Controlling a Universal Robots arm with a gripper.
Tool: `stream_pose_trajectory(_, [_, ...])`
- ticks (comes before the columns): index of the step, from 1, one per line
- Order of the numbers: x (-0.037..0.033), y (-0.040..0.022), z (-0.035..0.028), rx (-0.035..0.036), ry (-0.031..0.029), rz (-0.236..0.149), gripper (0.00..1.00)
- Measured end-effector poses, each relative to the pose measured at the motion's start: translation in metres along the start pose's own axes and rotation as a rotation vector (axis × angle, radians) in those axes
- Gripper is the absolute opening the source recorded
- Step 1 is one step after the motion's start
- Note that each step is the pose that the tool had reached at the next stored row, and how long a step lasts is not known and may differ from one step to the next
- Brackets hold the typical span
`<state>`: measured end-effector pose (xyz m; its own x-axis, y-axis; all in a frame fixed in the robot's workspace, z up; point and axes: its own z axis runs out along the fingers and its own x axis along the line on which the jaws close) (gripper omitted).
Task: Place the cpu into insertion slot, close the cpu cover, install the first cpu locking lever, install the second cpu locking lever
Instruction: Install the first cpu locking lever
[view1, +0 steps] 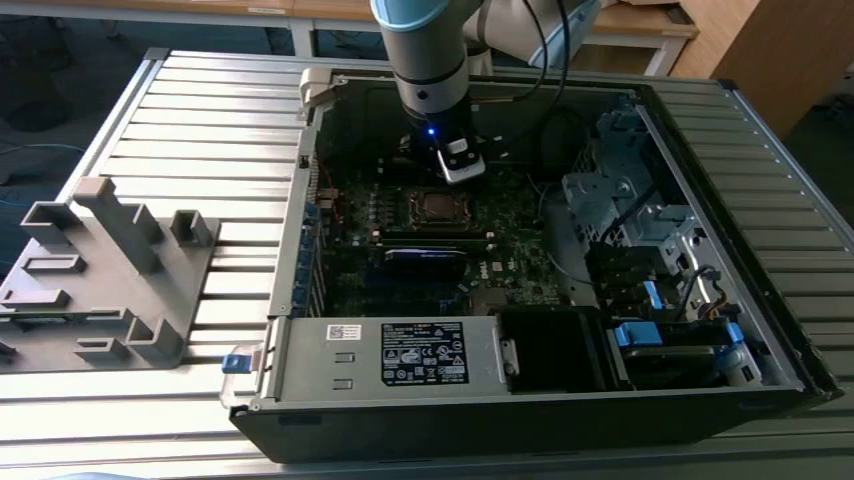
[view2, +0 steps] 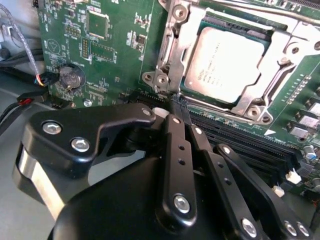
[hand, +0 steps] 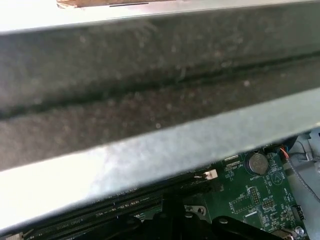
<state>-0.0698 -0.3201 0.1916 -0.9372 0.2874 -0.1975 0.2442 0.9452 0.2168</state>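
Your tool sits low over the motherboard inside the open computer case, its two black fingers pressed together, tips meeting right at the corner of the socket frame. Nothing appears pinched between them. In the exterior view the tool hangs just behind the socket, toward the far wall of the case.

The cpu already lies flat in the insertion slot, its dull silver top showing. The cpu cover looks lowered around it, its silvery frame bordering the chip on all sides seen here. Whether either locking lever is latched you cannot tell from these views; a thin metal bar runs along the frame edge nearest the tool tips, and that may be one of them.

Judge the handling this way: the chip is light, rigid and smooth-topped, and its contact side is fragile, so treat it by its edges only and never press on it off-centre. The cover is thin stiff sheet metal on a hinge; push it at its free edge. A lever would be springy wire, likely to slip off a smooth fingertip, so bear on it near its hooked end.

The memory slots lie just beside the tool's fingers.
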Motion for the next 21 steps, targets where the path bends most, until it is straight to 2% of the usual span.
stream_pose_trajectory(9, [-0.0029,0.0031,-0.014,0.0001,-0.0001,0.0,0.11])
stream_pose_trajectory(14, [-0.003,0.0033,-0.0146,0.0001,0.0001,0.0,0.11])
stream_pose_trajectory(15, [-0.0031,0.0033,-0.0145,0.0021,0.0069,0.001,0.11])
stream_pose_trajectory(18, [-0.0043,0.0035,-0.0138,0.019,0.0573,0.009,0.11])
stream_pose_trajectory(19, [-0.0044,0.0035,-0.0137,0.0222,0.0672,0.011,0.11])
stream_pose_trajectory(21, [-0.0044,0.0035,-0.0138,0.0225,0.0673,0.011,0.11])
